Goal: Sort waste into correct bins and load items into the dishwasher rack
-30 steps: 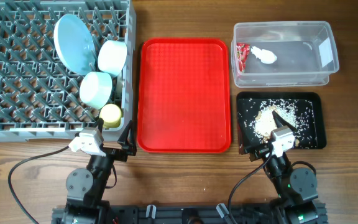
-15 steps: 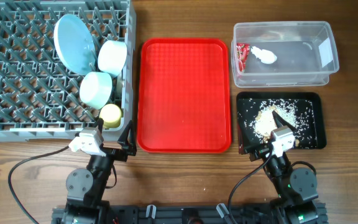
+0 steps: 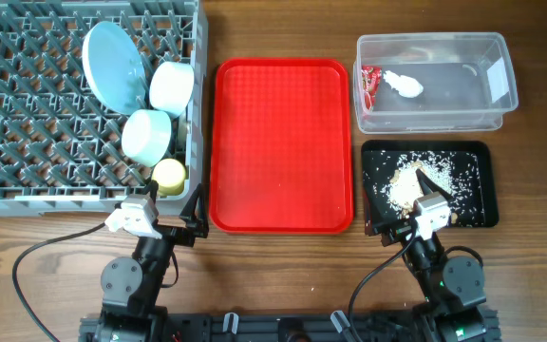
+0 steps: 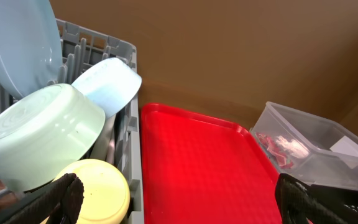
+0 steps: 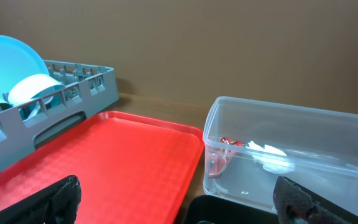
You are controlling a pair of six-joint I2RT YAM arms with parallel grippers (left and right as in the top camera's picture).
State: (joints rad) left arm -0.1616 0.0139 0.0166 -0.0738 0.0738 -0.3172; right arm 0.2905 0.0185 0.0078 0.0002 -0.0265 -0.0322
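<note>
The grey dishwasher rack (image 3: 27, 114) holds the round light-blue plate (image 3: 114, 65), two light-blue bowls (image 3: 172, 87) (image 3: 147, 136) and the yellow-green cup (image 3: 169, 176). The clear tub (image 3: 473, 114) holds the red wrapper (image 3: 368, 85) and white napkin (image 3: 404, 85). The black tray (image 3: 478, 195) holds rice crumbs (image 3: 416, 180). Spoon and fork are not visible. My left gripper (image 3: 174, 217) is open and empty at the rack's near right corner. My right gripper (image 3: 405, 211) is open and empty at the black tray's near edge. In the left wrist view the cup (image 4: 98, 193) lies by my left finger.
The flat red serving tray (image 3: 281, 142) lies bare between rack and bins. Both arm bases and cables sit at the table's near edge. The wooden tabletop shows around everything.
</note>
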